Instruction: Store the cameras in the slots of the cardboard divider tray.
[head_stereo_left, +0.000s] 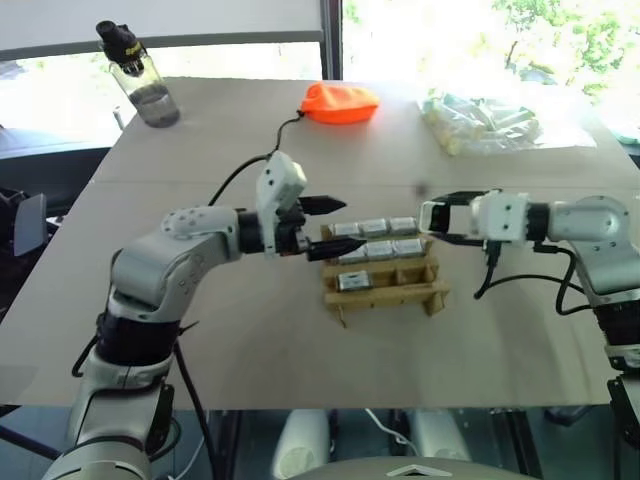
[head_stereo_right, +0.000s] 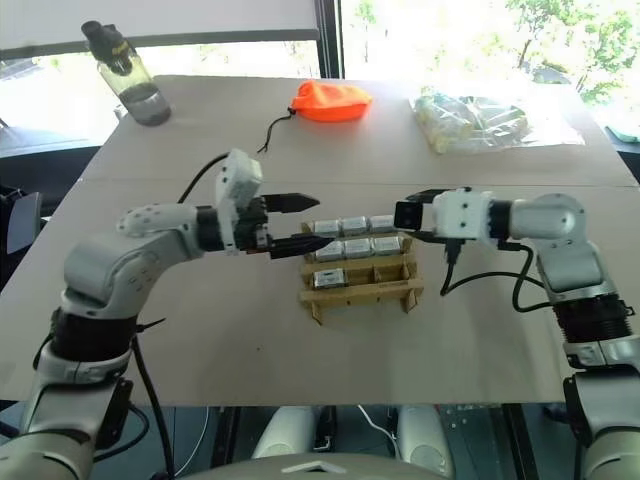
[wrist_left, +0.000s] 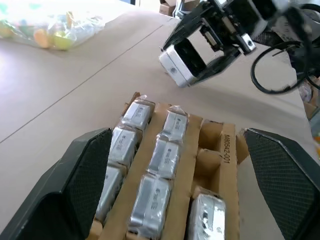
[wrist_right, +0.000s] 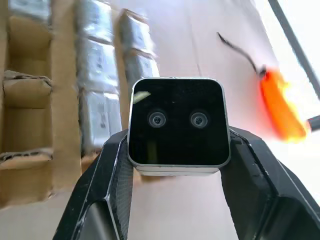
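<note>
orange pouch (wrist_right: 280, 112) blurred; divider tray (wrist_right: 25, 125) cut off.

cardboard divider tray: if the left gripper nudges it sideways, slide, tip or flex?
Probably slides: the cardboard divider tray sits flat on the smooth table, low and wide, so tipping looks unlikely. Seven wrapped cameras fill most slots, likely adding weight. Thin cardboard walls and end tabs may flex if the left gripper pushes there.
</note>
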